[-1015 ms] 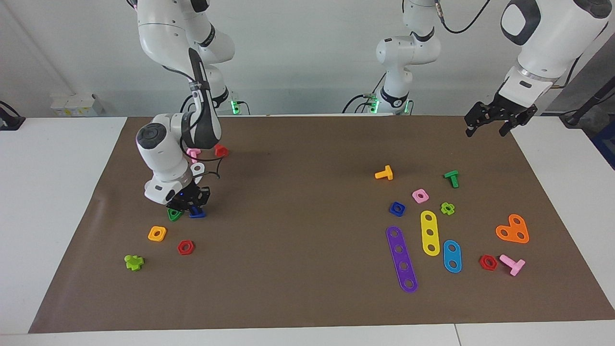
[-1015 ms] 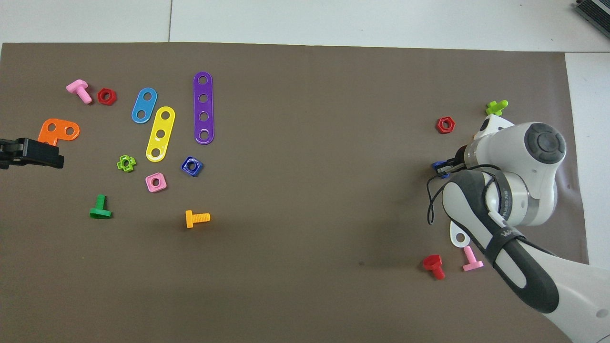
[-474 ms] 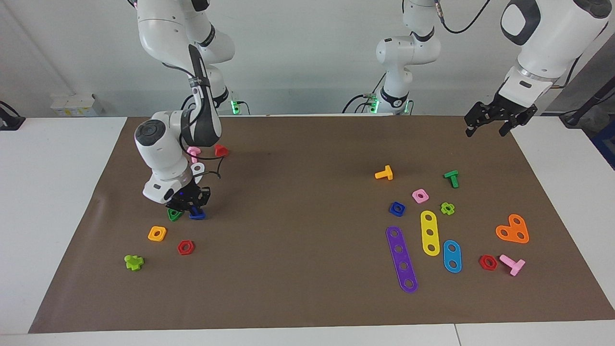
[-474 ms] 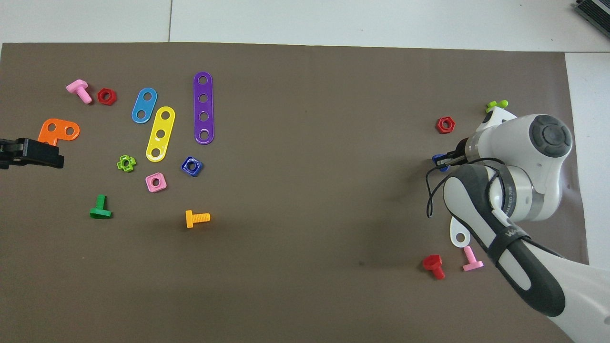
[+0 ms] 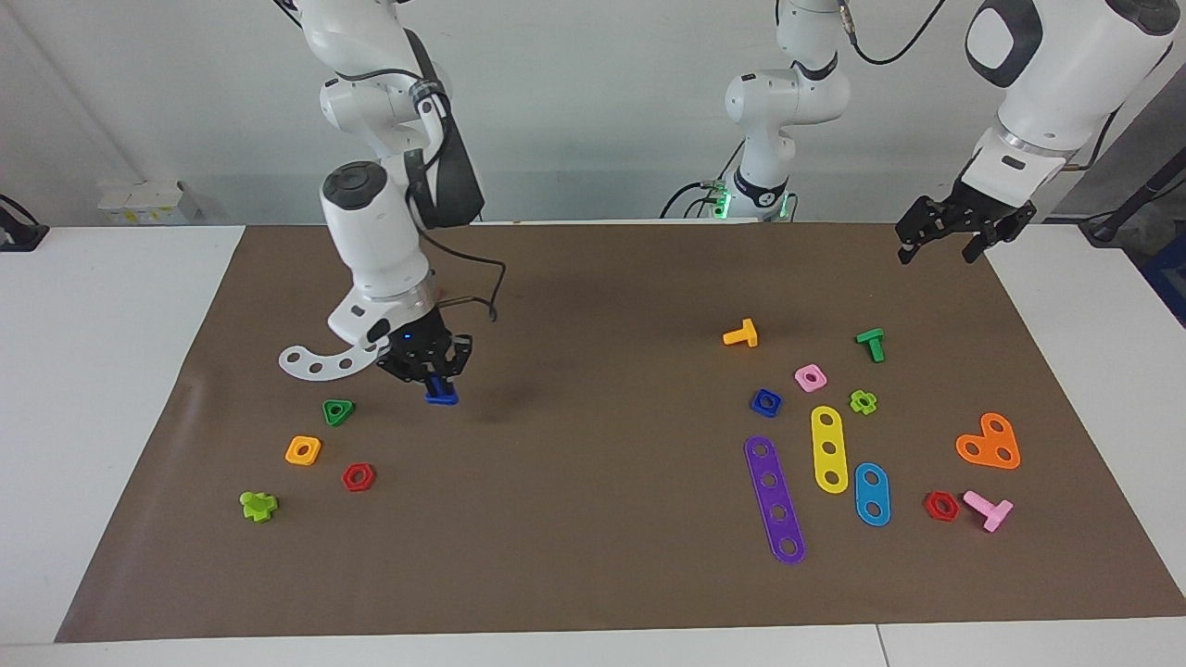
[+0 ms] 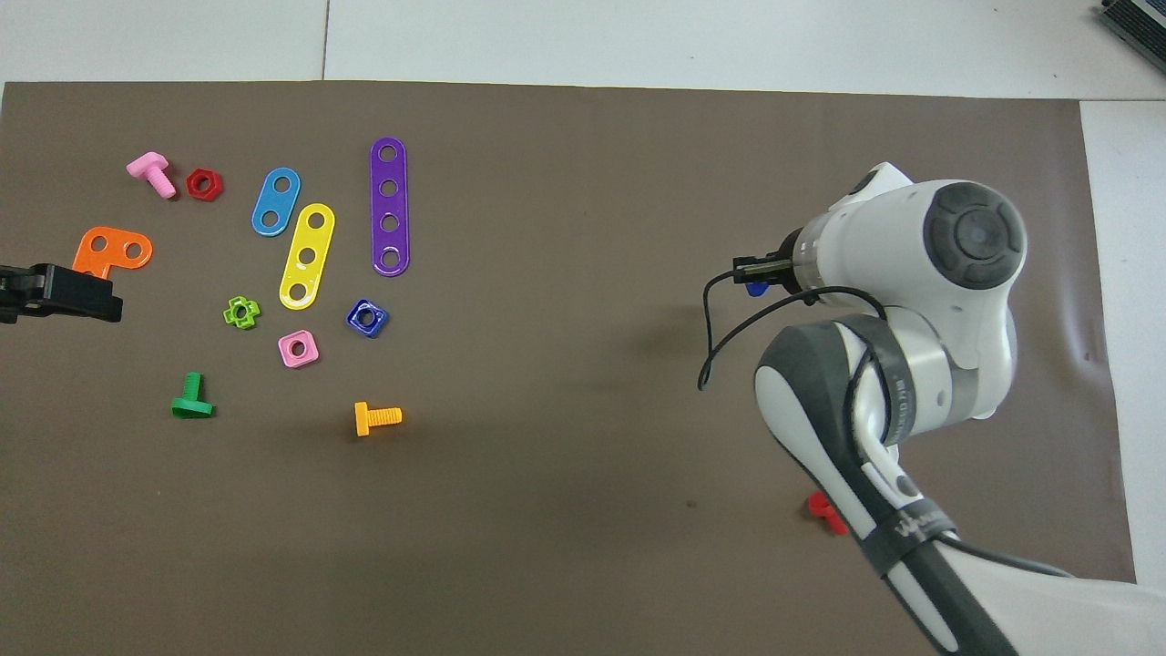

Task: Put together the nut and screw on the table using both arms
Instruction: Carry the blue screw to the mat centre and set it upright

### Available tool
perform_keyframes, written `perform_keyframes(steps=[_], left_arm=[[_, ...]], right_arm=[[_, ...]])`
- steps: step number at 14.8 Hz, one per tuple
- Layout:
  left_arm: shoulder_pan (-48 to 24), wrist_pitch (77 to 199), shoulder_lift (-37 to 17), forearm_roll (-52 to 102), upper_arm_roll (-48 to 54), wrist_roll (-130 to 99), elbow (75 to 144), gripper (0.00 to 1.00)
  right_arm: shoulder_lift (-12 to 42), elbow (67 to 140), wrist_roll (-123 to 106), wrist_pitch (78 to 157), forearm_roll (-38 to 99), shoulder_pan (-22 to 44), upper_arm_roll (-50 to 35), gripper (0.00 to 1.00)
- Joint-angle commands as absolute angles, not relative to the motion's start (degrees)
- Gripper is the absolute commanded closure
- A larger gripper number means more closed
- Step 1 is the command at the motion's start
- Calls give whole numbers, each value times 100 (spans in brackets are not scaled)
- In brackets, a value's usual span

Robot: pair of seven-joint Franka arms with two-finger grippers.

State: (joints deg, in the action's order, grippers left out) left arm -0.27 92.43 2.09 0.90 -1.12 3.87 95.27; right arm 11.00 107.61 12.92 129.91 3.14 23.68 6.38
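My right gripper (image 5: 432, 375) is shut on the dark blue screw (image 5: 441, 393), which hangs head down a little above the brown mat of the table (image 5: 593, 556). From overhead only a blue sliver of the screw (image 6: 755, 288) shows under the right gripper (image 6: 758, 275). The dark blue square nut (image 5: 765, 401) lies flat on the mat toward the left arm's end, beside a pink square nut (image 5: 810, 377); it also shows overhead (image 6: 366, 317). My left gripper (image 5: 938, 248) waits open and raised over the mat's edge at its own end.
A green triangular nut (image 5: 338, 411), an orange square nut (image 5: 303, 450), a red hex nut (image 5: 358, 476), a lime bolt (image 5: 258, 505) and a white curved strip (image 5: 320, 359) lie toward the right arm's end. Coloured strips (image 5: 774, 498), bolts and nuts surround the blue nut.
The right gripper has lifted the screw from beside the green triangular nut and carried it toward the table's middle, uncovering the white strip. The left arm has not moved.
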Motion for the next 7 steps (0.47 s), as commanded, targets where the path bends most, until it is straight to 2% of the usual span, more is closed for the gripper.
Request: perform_keyframes(steps=[1,7], left_arm=[[-35,9352,378,-18,-114,325,9738,0],[-35,9352,378,-18,-114,325,9738,0]], right_arm=[[1598,10259,2526,12999,36,2994,659,100],[2213,10108,4049,13516,-254,3892,659,100]])
